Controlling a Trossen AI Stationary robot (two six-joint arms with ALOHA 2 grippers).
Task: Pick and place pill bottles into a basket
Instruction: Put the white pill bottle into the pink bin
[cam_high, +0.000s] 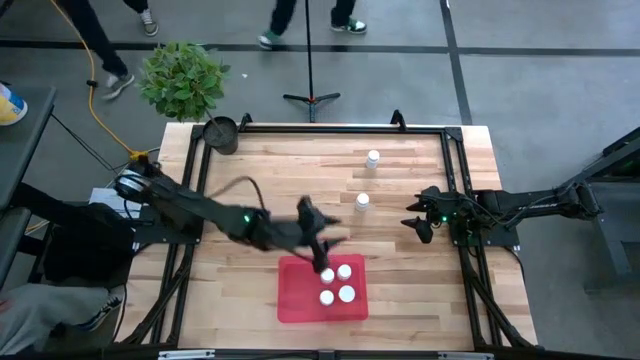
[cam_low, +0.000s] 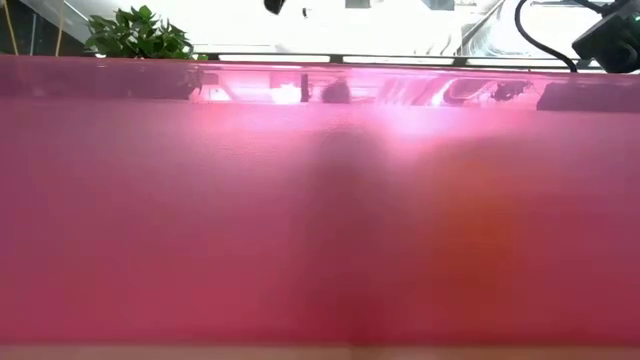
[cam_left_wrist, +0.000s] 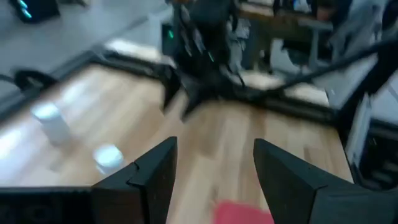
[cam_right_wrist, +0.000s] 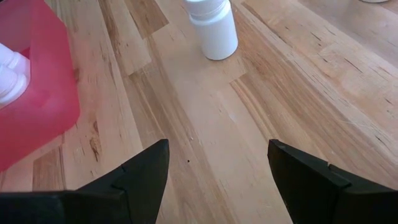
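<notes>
The red basket (cam_high: 300, 300) lies near the table's front edge with several white-capped pill bottles (cam_high: 346, 293) standing in it. Its wall (cam_low: 320, 200) fills the low view. Two more white pill bottles stand on the wood farther back, one (cam_high: 373, 158) beyond the other (cam_high: 362, 201); they also show in the left wrist view (cam_left_wrist: 53, 123) (cam_left_wrist: 109, 157). My left gripper (cam_high: 330, 240) (cam_left_wrist: 214, 146) hangs open above the basket's far edge (cam_left_wrist: 242, 213), nothing between its fingers. My right gripper (cam_high: 418, 222) (cam_right_wrist: 217, 146) waits open at the table's right side, low over the wood.
A small dark round pot (cam_high: 220, 133) stands at the table's far left corner, with a green plant (cam_high: 182, 78) behind it. In the right wrist view a white bottle (cam_right_wrist: 211, 28) stands ahead of the fingers, and the basket's corner (cam_right_wrist: 31, 74) lies off to one side. People's legs show beyond the table.
</notes>
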